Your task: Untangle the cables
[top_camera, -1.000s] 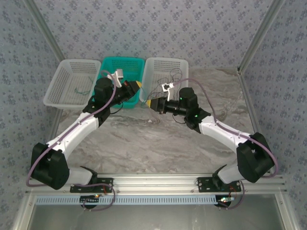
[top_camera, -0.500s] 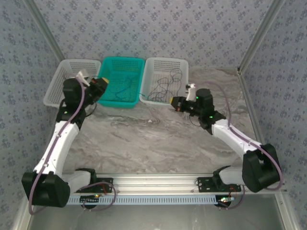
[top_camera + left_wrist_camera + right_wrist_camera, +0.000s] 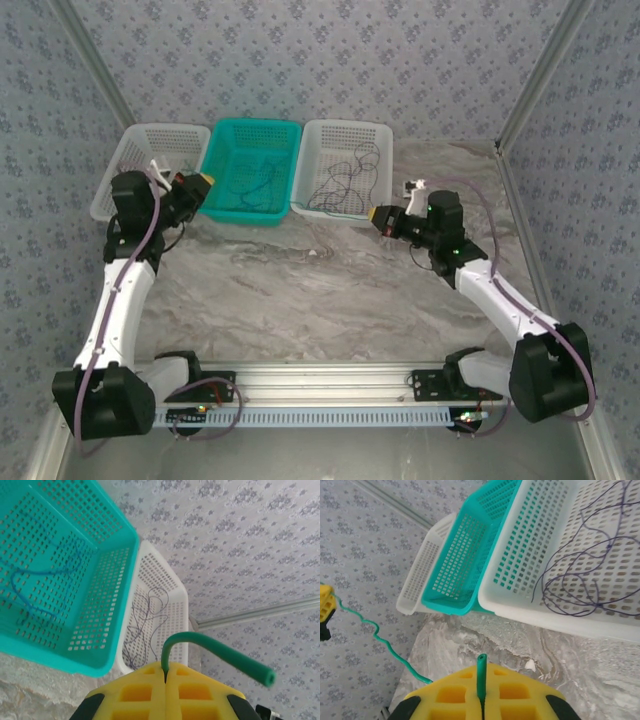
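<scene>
Both arms have swung further apart than half a second ago: the left gripper [image 3: 198, 184] is now at the near left corner of the teal basket [image 3: 245, 216], beside the left white basket [image 3: 140, 150]. The right gripper [image 3: 380, 215] is over the marble table [image 3: 300, 290], just off the right white basket [image 3: 330, 145]. Each gripper's yellow jaws are pressed closed on one end of a teal-green cable [image 3: 375, 630], which runs wavy through the air between them. A blue cable [image 3: 35, 575] lies in the teal basket, and dark tangled cables [image 3: 580, 580] lie in the right white basket.

left tool [image 3: 204, 181] and right tool [image 3: 378, 215] swung apart, green cable [image 3: 225, 651] stretched
</scene>
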